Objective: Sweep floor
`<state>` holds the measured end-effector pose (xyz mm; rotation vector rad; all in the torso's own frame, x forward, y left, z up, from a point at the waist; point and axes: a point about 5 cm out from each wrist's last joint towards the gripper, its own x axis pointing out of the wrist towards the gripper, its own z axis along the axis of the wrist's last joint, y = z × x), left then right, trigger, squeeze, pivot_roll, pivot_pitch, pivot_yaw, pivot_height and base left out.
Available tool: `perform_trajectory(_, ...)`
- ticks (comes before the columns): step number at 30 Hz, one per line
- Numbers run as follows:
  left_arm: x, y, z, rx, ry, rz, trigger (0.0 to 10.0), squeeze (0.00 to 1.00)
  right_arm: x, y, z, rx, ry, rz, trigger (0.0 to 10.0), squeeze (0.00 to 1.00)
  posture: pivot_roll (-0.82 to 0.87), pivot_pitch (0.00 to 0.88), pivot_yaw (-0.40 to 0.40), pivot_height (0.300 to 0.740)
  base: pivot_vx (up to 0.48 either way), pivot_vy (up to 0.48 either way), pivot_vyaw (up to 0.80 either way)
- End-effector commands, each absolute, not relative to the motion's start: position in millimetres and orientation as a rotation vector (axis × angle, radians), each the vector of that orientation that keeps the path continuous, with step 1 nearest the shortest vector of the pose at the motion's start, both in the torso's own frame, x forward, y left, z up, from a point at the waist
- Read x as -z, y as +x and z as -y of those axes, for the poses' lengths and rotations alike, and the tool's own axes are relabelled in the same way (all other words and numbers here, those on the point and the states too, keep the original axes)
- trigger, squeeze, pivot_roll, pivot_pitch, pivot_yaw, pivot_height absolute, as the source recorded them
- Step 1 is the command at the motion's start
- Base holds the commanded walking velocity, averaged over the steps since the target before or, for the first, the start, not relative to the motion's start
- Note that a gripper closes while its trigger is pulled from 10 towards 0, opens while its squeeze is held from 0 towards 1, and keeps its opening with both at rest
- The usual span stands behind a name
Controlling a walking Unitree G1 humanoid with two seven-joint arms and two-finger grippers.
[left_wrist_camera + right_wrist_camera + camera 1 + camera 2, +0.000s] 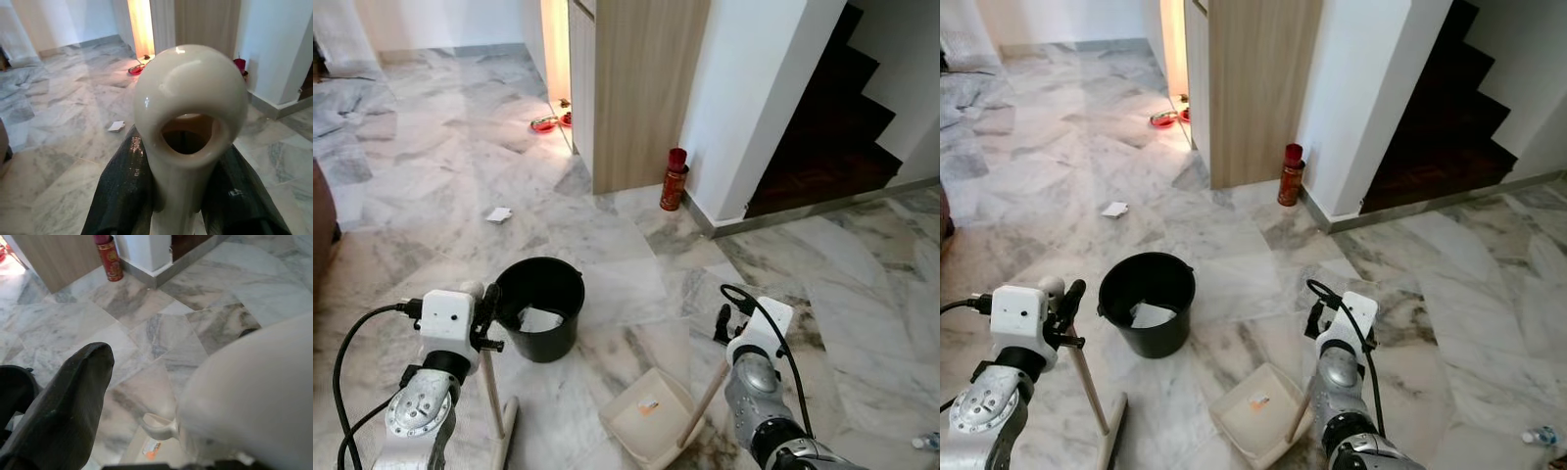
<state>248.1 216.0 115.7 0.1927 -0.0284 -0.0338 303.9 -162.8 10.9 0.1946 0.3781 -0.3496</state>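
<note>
Robot stands on a marble floor (431,196) holding a broom, with a dustpan in front of it.

A black bucket (540,305) sits between the arms. The left gripper (487,311) is clamped on the broom (495,397); the right gripper (722,328) is open at the handle of the dustpan (649,415), which rests on the floor just beside the bucket with an orange scrap in it. A red can (674,179) stands by the wall; a paper scrap (498,214) lies beyond the bucket.

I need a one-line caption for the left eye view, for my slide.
Left gripper holds a broom, right gripper open at a dustpan's handle, before a black bucket on marble floor.
</note>
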Motion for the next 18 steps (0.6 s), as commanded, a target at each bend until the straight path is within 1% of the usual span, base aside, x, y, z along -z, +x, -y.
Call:
perform_trajectory(1,-121,252,-215,0.044,0.209,0.055,10.0,0.00,-14,307,163,0.349,0.195,-0.368,10.0,0.00,0.29,0.002,-0.072,0.740,0.000,0.000,0.00)
perform_trajectory(9,-121,255,-212,0.049,0.186,0.064,10.0,0.00,-16,308,171,0.364,0.182,-0.361,10.0,0.00,0.28,0.009,-0.076,0.740,0.000,0.000,0.00)
perform_trajectory(18,-117,250,-212,0.046,0.171,0.058,10.0,0.00,-15,306,177,0.380,0.160,-0.361,10.0,0.00,0.28,0.027,-0.084,0.740,0.000,0.000,0.00)
